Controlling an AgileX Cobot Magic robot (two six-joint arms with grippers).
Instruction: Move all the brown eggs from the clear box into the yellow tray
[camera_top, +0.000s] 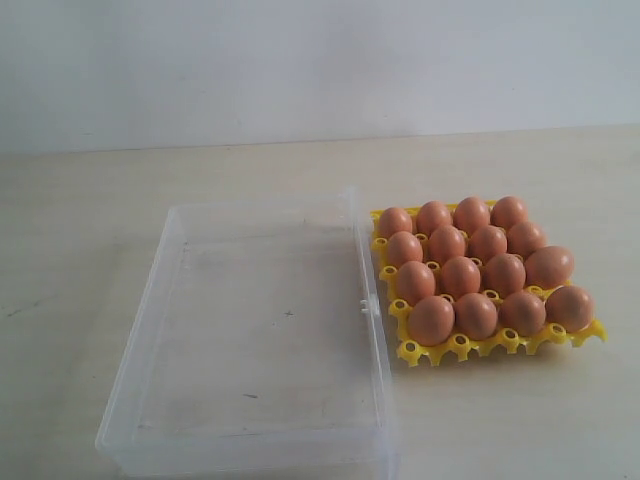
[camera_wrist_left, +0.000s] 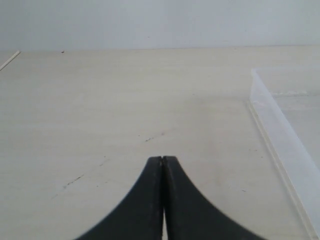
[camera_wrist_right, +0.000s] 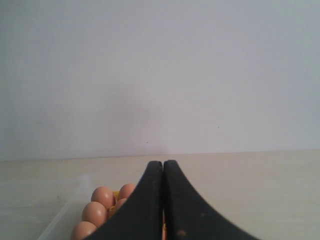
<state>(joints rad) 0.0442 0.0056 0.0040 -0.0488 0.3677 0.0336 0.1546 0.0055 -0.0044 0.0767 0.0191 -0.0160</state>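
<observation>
Outwardly, in the exterior view, the clear box (camera_top: 262, 335) is being shown lying flat on the pale table (camera_top: 80, 250), on the left and reaching to the near edge of the scene. Just beside its right wall, the yellow tray (camera_top: 470, 347) is being seen resting on the same table. Whether the two are touching cannot be told. Sixteen brown eggs (camera_top: 461, 276) are being carried in the tray, seated in four rows of four, one to each cup. The yellow lattice is being left visible mostly along the near and left edges. A plain light wall (camera_top: 300, 60) is being seen at the far side.

Next, in the left wrist view, the left gripper (camera_wrist_left: 163, 159) is being shown with its two dark fingers pressed together, tip against tip, with nothing being pinched between them. It is being held over bare table, and a low translucent wall of the clear box is being seen off to one side, apart from the fingers.

Lastly, in the right wrist view, the right gripper (camera_wrist_right: 163, 163) is likewise being shown with its fingers pressed flat together and nothing being held. A few of the brown eggs are being glimpsed beside and partly behind the fingers, with a sliver of the yellow tray among them. A faint edge of the clear box is being made out next to those eggs.
</observation>
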